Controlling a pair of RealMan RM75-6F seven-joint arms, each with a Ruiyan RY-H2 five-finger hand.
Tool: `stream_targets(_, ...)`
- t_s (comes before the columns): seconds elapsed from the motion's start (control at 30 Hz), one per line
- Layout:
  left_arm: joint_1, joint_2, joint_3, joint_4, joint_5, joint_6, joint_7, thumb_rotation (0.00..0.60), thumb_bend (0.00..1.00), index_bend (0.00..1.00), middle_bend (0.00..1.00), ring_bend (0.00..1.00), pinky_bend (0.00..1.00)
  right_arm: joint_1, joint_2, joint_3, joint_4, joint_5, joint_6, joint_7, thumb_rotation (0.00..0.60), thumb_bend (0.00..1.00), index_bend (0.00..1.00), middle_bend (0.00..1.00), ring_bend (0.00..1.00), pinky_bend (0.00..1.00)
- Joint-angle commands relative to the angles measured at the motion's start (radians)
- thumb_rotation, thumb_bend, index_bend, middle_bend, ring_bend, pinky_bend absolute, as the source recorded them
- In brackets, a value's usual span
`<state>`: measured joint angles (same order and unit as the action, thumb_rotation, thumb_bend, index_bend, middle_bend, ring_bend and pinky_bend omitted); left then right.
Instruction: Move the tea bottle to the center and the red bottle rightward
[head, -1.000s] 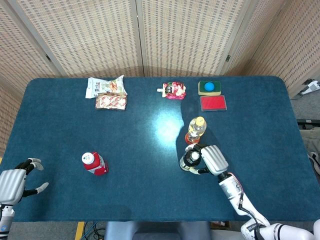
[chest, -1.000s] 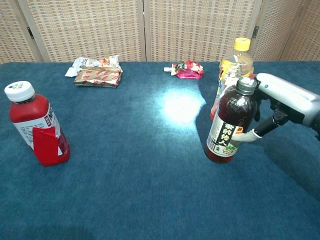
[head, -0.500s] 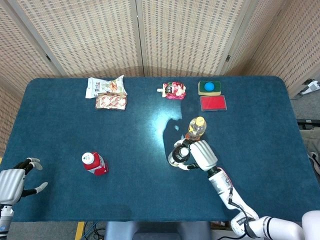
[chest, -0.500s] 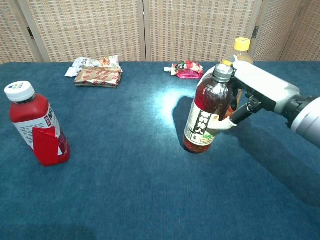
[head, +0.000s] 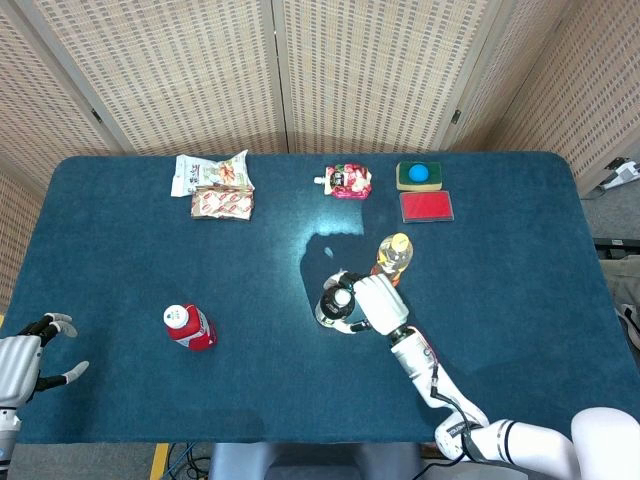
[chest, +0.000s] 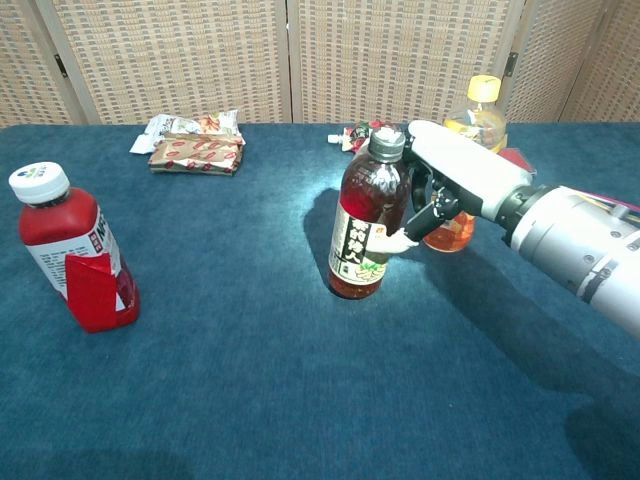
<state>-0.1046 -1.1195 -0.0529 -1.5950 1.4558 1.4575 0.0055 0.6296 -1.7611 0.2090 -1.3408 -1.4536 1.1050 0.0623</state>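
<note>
Right hand (chest: 440, 190) gripped the dark brown plastic tea bottle (chest: 365, 225), fingers wrapped round its label from the 3 o'clock side; bottle upright, base on or just above the blue felt desk (head: 500, 300), cannot tell which. In the head view the tea bottle (head: 335, 305) stood near the middle of the desk, a little toward 5 o'clock of centre. Yellow-capped orange drink bottle (head: 393, 255) stood close by at 2 o'clock of it, partly hidden behind the right hand (head: 372, 303) in the chest view.

Left hand (head: 25, 360) hung off the desk edge at 8 o'clock, fingers spread, holding nothing. Red plastic bottle with white cap (head: 187, 327) stood untouched at 9 o'clock of the tea bottle, well apart from either hand.

Judgement: first step, tea bottle to centre, was nearly done. Next move likely called for settling the bottle flat, loosening the fingers without tipping it, and withdrawing clear of the orange drink bottle. Red bottle's rightward shift was not yet begun.
</note>
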Motion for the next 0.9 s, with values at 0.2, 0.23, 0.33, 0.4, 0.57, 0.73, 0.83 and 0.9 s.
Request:
stream_targets(0.2,0.002,0.005,-0.004,0.002,-0.005,0.003,-0.012,0.600,0.09,0.46,0.34,0.41,0.68,0.039,-0.034,0.032,0.023,0.034,-0.021,-0.012,0.600,0.08,0.44,0.54,0.50,0.62)
stream_targets(0.23,0.002,0.006,-0.006,0.002,-0.006,0.003,-0.014,0.600,0.09,0.46,0.34,0.41,0.68,0.043,-0.037,0.037,0.025,0.039,-0.024,-0.013,0.600,0.07,0.44,0.54,0.50,0.62)
stream_targets(0.33,0.002,0.008,-0.009,0.003,-0.011,0.003,-0.018,0.600,0.09,0.46,0.34,0.41,0.68,0.059,-0.045,0.052,0.034,0.053,-0.034,-0.015,0.600,0.08,0.44,0.54,0.50,0.62)
stream_targets(0.4,0.002,0.010,-0.010,0.003,-0.013,0.003,-0.023,0.600,0.09,0.46,0.34,0.41,0.68,0.072,-0.052,0.061,0.045,0.064,-0.043,-0.019,0.600,0.08,0.44,0.54,0.50,0.62)
stream_targets(0.57,0.003,0.012,-0.013,0.005,-0.016,0.001,-0.032,0.600,0.09,0.46,0.34,0.41,0.68,0.096,-0.071,0.072,0.076,0.089,-0.067,-0.025,0.600,0.08,0.44,0.54,0.50,0.62)
stream_targets(0.73,0.002,0.012,-0.012,0.010,-0.014,0.001,-0.035,0.600,0.09,0.46,0.34,0.41,0.68,0.113,-0.093,0.081,0.109,0.116,-0.083,-0.025,0.600,0.07,0.44,0.54,0.50,0.62)
stream_targets(0.83,0.001,0.011,-0.012,0.012,-0.013,-0.002,-0.036,0.600,0.09,0.46,0.34,0.41,0.68,0.122,-0.100,0.083,0.121,0.121,-0.087,-0.025,0.600,0.08,0.44,0.54,0.50,0.62)
stream_targets(0.9,0.001,0.011,-0.012,0.011,-0.014,-0.002,-0.037,0.600,0.09,0.46,0.34,0.41,0.68,0.127,-0.103,0.085,0.125,0.124,-0.088,-0.028,0.600,0.08,0.44,0.54,0.50,0.62)
